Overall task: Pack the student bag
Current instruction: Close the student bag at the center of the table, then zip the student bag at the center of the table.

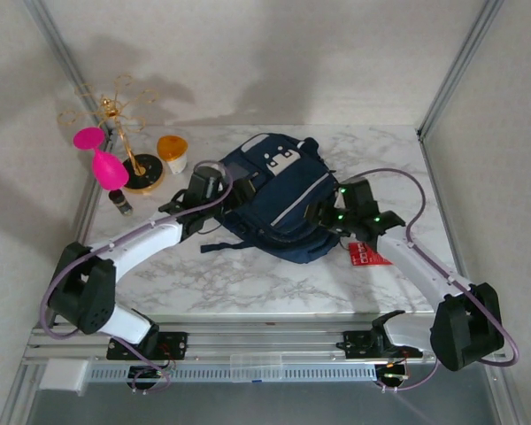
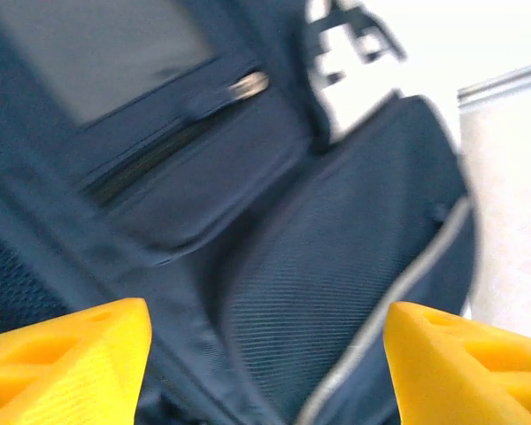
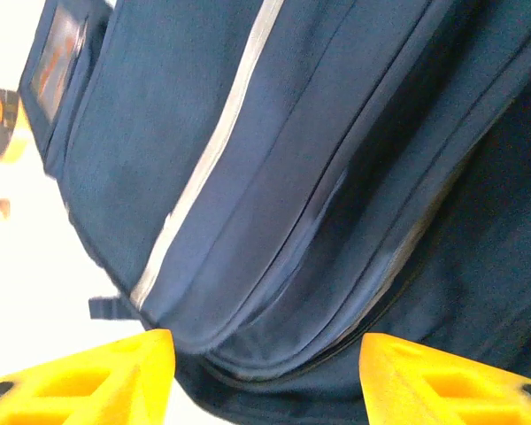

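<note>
Left tool gaping, empty, over student bag; right tool likewise.

The student bag lay mid-table, toward the far edge, between my two arms. My left gripper stood at the bag's left side and my right gripper at its right. To the bag's left stood a cup. A wire stand was further left, with a small bottle before it. A flat packet lay partly under my right arm, just right of the bag's near end.
</note>
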Controlling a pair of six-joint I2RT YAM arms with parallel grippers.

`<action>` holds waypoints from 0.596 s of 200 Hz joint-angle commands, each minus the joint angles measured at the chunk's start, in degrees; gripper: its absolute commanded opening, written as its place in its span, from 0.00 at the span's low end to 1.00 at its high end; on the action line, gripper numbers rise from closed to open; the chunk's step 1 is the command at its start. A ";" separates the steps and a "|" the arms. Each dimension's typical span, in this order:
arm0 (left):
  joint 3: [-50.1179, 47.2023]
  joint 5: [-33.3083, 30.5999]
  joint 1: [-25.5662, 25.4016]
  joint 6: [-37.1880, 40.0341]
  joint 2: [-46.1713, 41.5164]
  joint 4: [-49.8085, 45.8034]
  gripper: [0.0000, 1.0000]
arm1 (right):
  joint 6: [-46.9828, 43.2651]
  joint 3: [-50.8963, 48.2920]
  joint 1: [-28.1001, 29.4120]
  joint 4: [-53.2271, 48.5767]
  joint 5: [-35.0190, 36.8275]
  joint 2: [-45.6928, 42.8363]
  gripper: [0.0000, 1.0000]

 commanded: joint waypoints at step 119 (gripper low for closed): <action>-0.66 3.23 -3.73 -17.30 16.20 23.33 0.51 | -8.23 9.54 -3.69 -0.64 5.66 12.59 0.57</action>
